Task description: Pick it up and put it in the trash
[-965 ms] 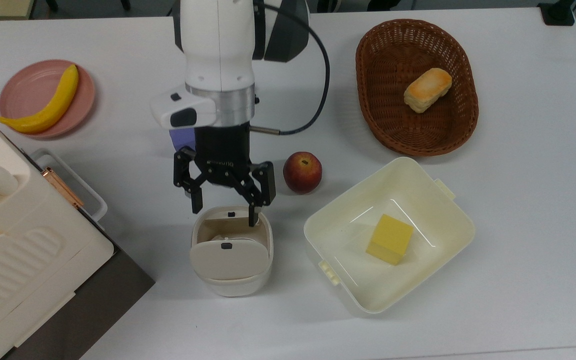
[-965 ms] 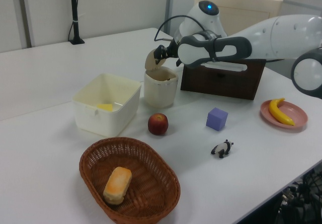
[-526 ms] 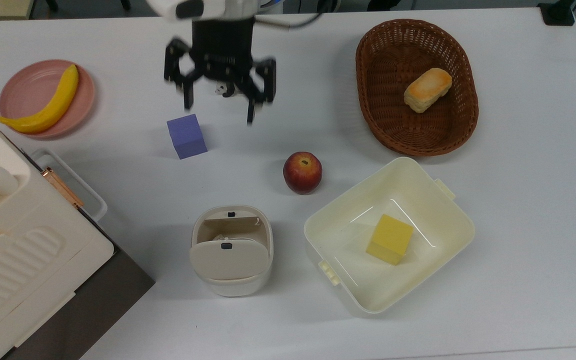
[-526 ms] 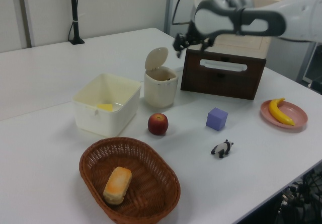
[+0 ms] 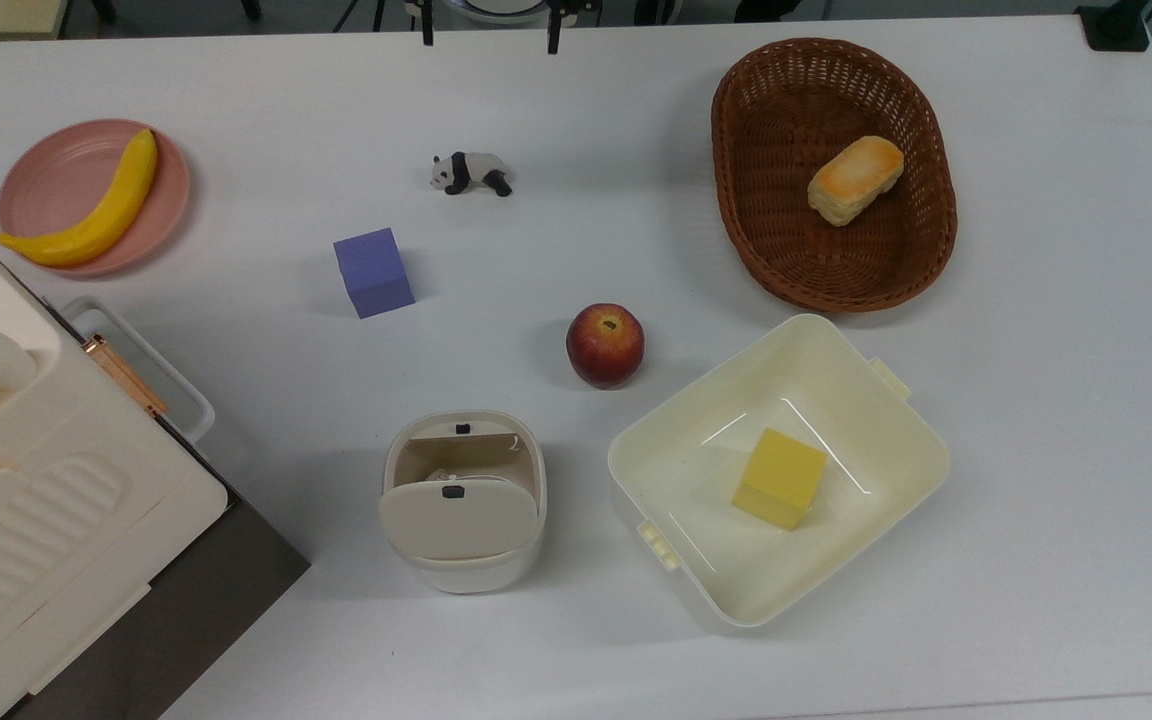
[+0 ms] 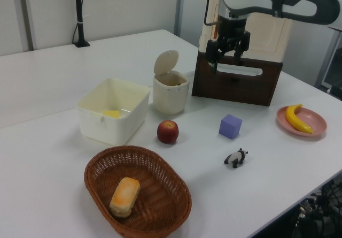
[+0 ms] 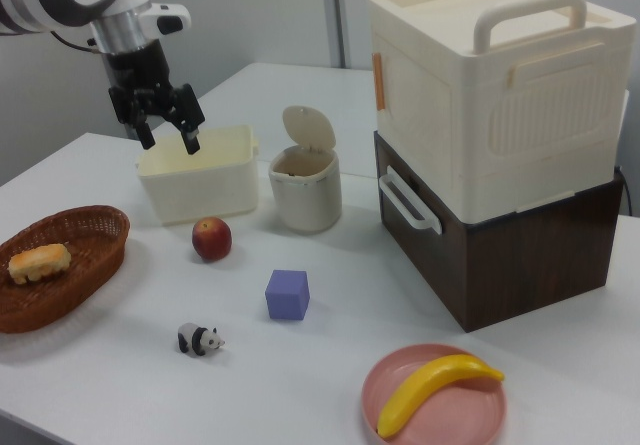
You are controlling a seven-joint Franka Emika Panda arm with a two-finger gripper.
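The trash (image 5: 463,560) is a small cream bin near the table's front in the top view, its flap lid (image 5: 453,515) tipped open. A pale crumpled bit (image 5: 439,472), apparently the paper ball, lies inside under the flap. The bin also stands in the left view (image 6: 171,94) and the right view (image 7: 305,193). My gripper (image 5: 489,30) is at the top view's top edge, far from the bin. It hangs high above the table (image 6: 224,61), (image 7: 168,143), open, with nothing between its fingers.
Purple cube (image 5: 373,272), panda figurine (image 5: 471,172) and apple (image 5: 604,345) lie mid-table. A cream tub (image 5: 911,430) holds a yellow block (image 5: 779,478); a wicker basket (image 5: 736,230) holds bread. A pink plate (image 5: 46,170) carries a banana. A large cream box (image 7: 490,75) sits on a brown crate.
My gripper lifted off the bin's opening and swept up and away toward the top view's top edge, staying open. The cube and panda it covered now show.
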